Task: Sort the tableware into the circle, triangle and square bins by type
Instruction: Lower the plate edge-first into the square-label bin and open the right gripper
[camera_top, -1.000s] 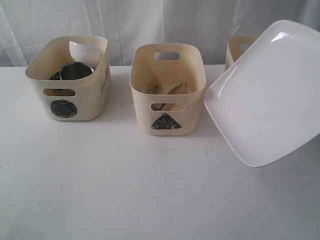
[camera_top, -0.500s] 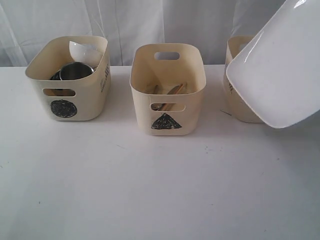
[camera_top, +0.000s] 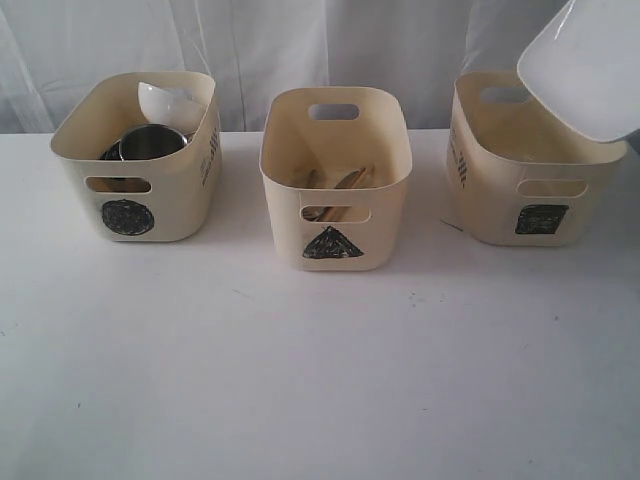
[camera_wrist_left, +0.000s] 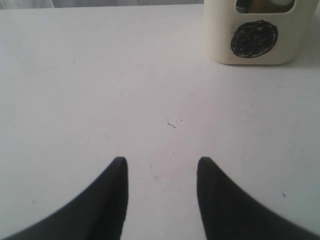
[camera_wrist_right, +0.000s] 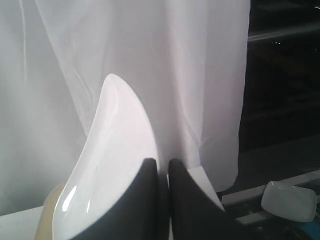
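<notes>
DESK: What is the hazard here?

FLOOR: The large white plate (camera_top: 590, 65) hangs tilted above the far right corner of the square bin (camera_top: 480, 195), clear of its rim. The right gripper (camera_wrist_right: 162, 162) clamps one edge only, its jaws nearly together. With so thin a hold on a broad, glossy plate, it could swing or slide free. A fall from there could chip it or knock the bin.

DESK: Anything else?

FLOOR: The plate looks about as broad as the bin's mouth. Lowered flat or off-centre, it would likely catch the rim and perch there. It probably needs to go in slanted.

DESK: What else is in shot?

FLOOR: A white table (camera_top: 320, 380), with a white curtain (camera_top: 260, 45) behind. The circle bin (camera_top: 175, 205) at left holds a steel vessel (camera_top: 152, 142) and a small white bowl (camera_top: 168, 103). The triangle bin (camera_top: 385, 215) at centre holds wooden chopsticks (camera_top: 352, 180). Both stand well apart from the square bin. The left gripper (camera_wrist_left: 160, 162) hovers over the table near the circle bin, jaws apart and empty.

DESK: Is anything in the way?

FLOOR: Nothing shows between plate and bin, though the bin's floor is out of sight.
</notes>
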